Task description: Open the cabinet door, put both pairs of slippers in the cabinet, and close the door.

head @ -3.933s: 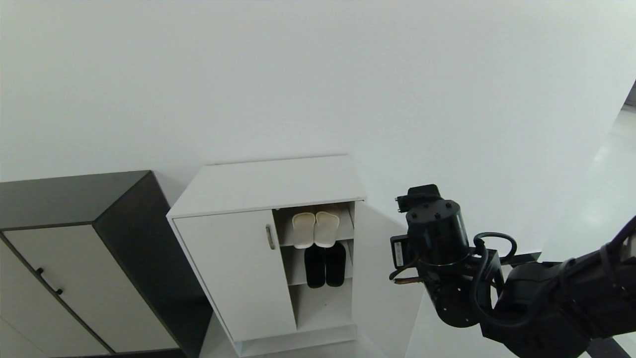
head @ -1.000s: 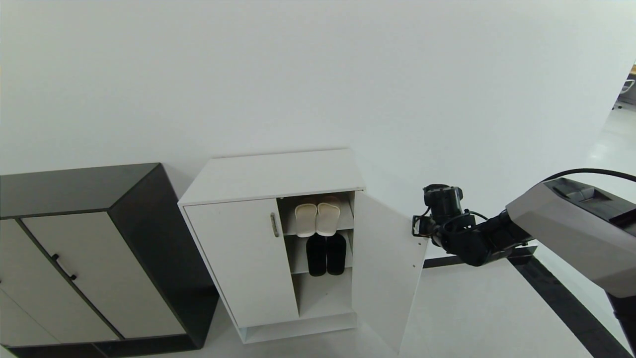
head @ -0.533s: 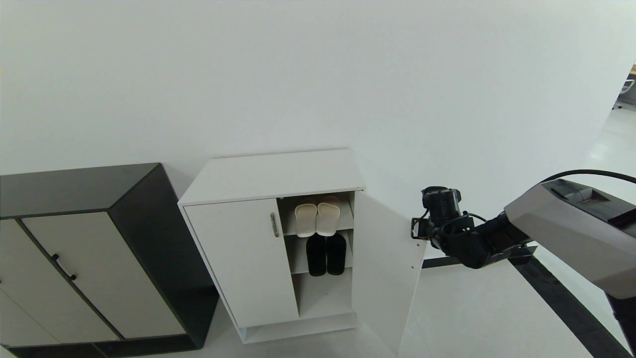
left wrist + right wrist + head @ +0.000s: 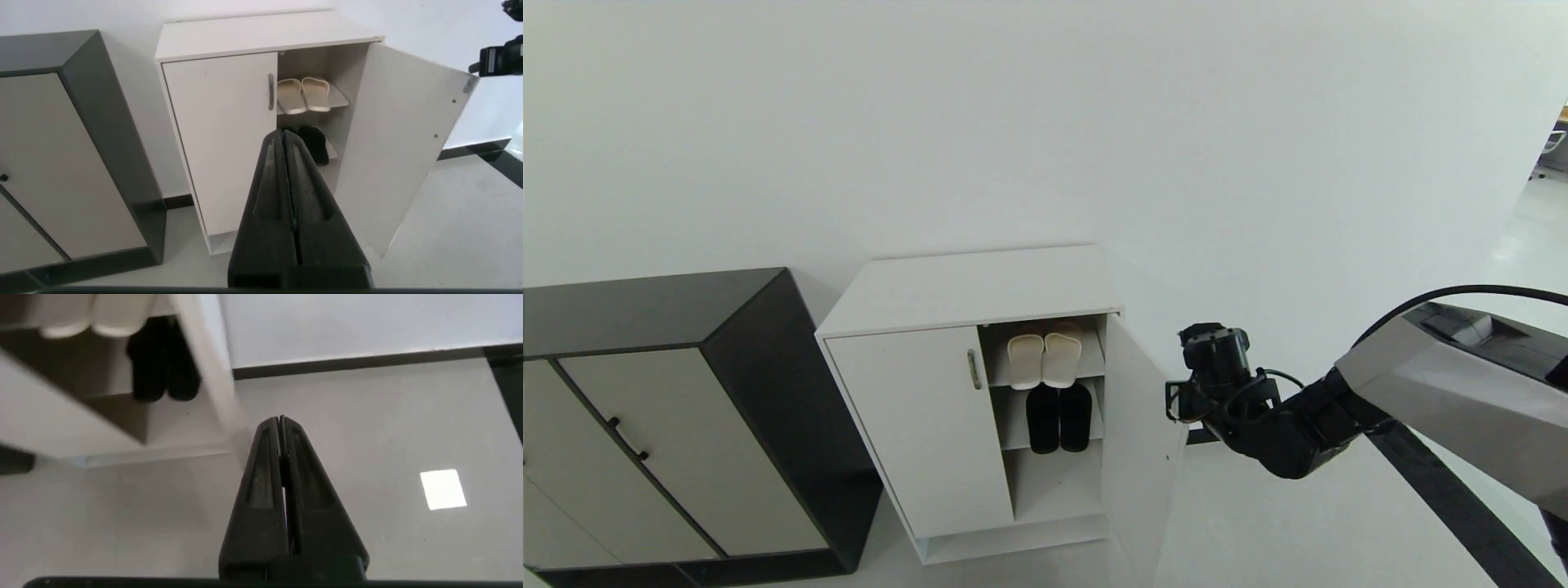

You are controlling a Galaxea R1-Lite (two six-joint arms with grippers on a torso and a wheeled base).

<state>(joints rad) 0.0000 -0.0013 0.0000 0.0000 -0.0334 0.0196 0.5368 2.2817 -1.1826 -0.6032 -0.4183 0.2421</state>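
Observation:
The white cabinet (image 4: 968, 286) stands against the wall with its left door shut. Its right door (image 4: 1143, 441) hangs partly open. Inside, the white slippers (image 4: 1044, 359) lie on the top shelf and the black slippers (image 4: 1058, 418) on the shelf below. Both pairs also show in the left wrist view, white slippers (image 4: 310, 91) above black slippers (image 4: 315, 143). My right gripper (image 4: 282, 425) is shut and empty, right beside the outer face of the right door (image 4: 204, 359). My left gripper (image 4: 283, 135) is shut and empty, well back from the cabinet front.
A dark cabinet (image 4: 686, 392) with pale doors stands just left of the white one. A black strip (image 4: 1445, 498) runs across the pale floor on the right. The cabinet's bottom shelf (image 4: 1054, 490) holds nothing.
My right arm has moved left and lower against the right door, and the door has swung inward to a narrower angle. The slippers have not moved.

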